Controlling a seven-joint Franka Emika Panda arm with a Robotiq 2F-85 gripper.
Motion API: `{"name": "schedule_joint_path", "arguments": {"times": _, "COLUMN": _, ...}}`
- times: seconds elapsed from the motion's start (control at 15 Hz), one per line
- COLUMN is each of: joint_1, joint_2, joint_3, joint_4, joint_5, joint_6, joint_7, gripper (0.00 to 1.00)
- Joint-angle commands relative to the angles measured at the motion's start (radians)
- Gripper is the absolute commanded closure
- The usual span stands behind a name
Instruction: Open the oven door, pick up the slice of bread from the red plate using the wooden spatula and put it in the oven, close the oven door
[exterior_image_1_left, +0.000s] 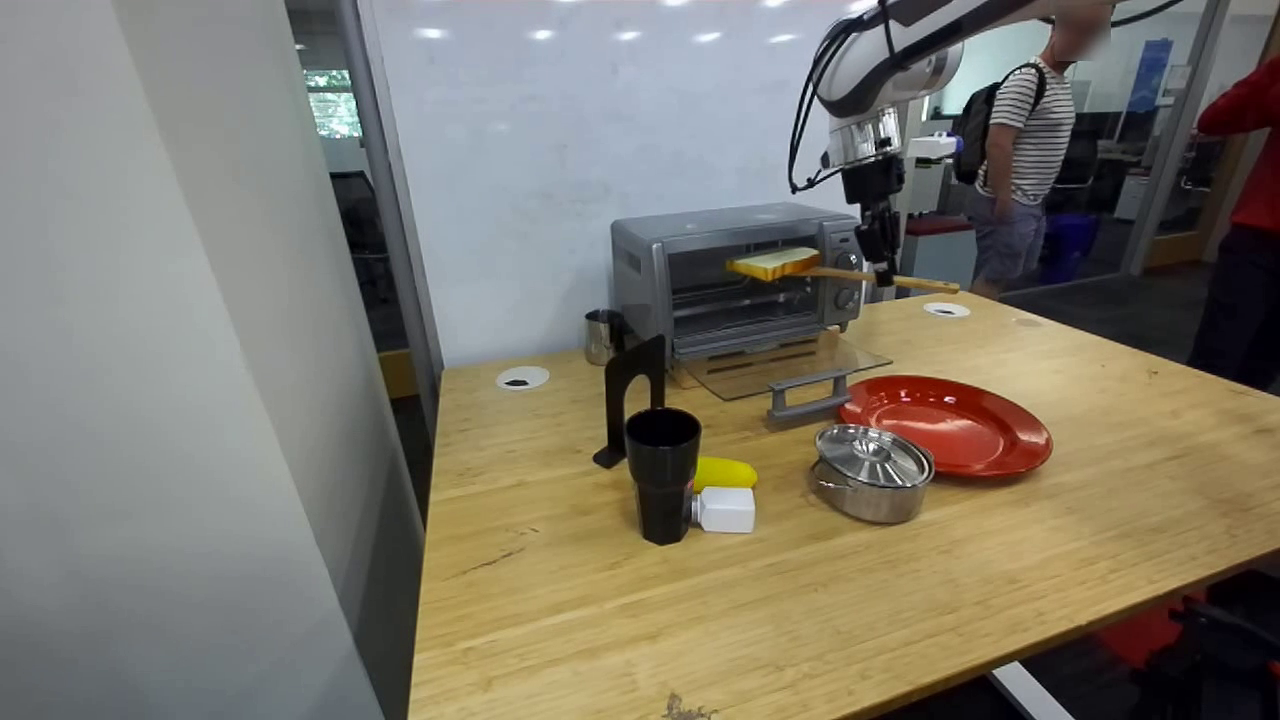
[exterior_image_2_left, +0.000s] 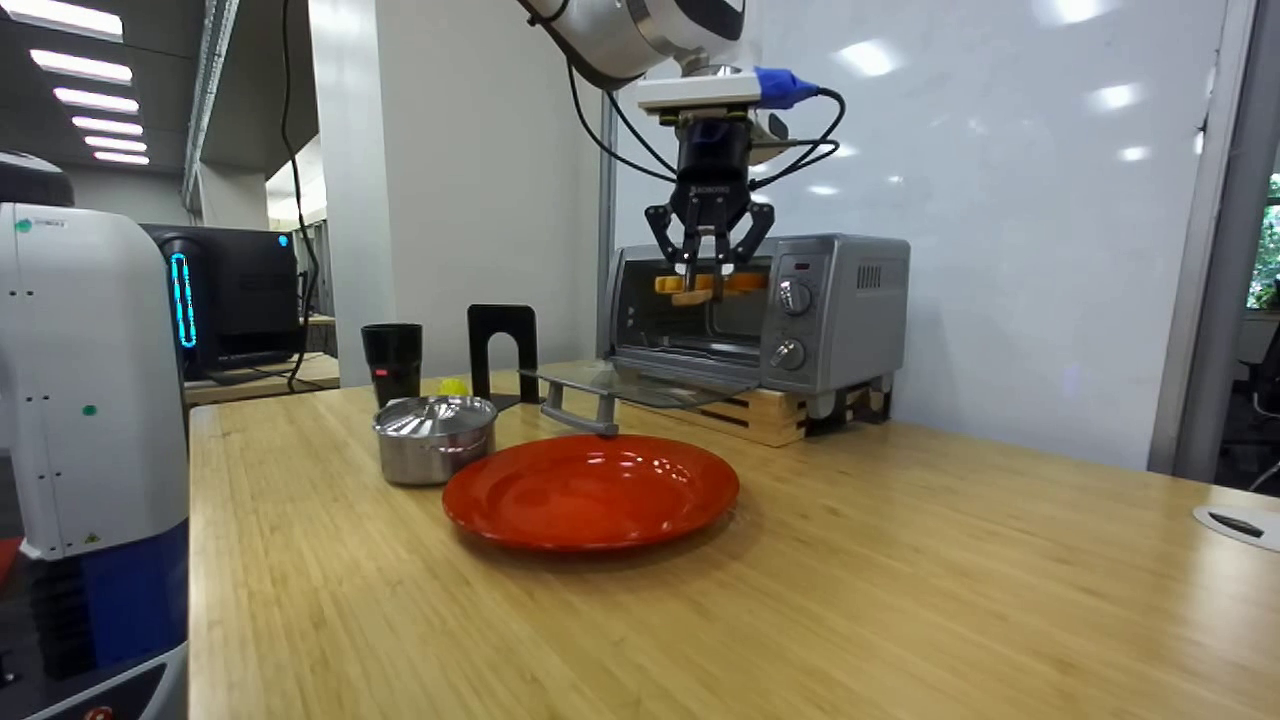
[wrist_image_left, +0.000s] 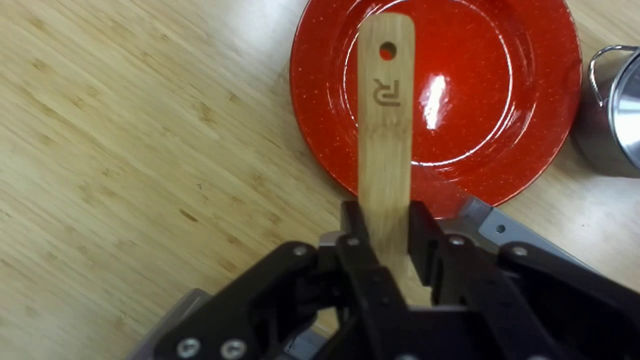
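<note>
My gripper is shut on the wooden spatula, held above the table at the height of the oven opening; the wrist view shows the spatula handle between the fingertips. The slice of bread lies on the spatula's far end, level with the oven opening. How far in it reaches, I cannot tell. In the wrist view the bread is hidden. The oven stands on a wooden base. The oven door is open, folded down flat. The red plate is bare, in front of the door.
A lidded metal pot stands beside the plate, near the door handle. A black cup, a white bottle, a yellow object and a black bookend stand farther along. A metal cup is beside the oven.
</note>
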Motion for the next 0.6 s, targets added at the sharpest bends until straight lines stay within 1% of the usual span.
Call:
{"name": "schedule_joint_path", "arguments": {"times": 0.0, "joint_1": -0.03, "joint_2": 0.076, "joint_3": 0.034, "joint_4": 0.122, "joint_5": 0.012, "joint_6": -0.051, "joint_7": -0.018, "gripper": 0.94}}
{"name": "schedule_joint_path", "arguments": {"times": 0.2, "joint_1": -0.031, "joint_2": 0.116, "joint_3": 0.042, "joint_4": 0.181, "joint_5": 0.011, "joint_6": -0.058, "joint_7": -0.017, "gripper": 0.94}}
{"name": "schedule_joint_path", "arguments": {"times": 0.53, "joint_1": -0.032, "joint_2": 0.185, "joint_3": 0.053, "joint_4": 0.313, "joint_5": 0.012, "joint_6": -0.089, "joint_7": -0.017, "gripper": 0.94}}
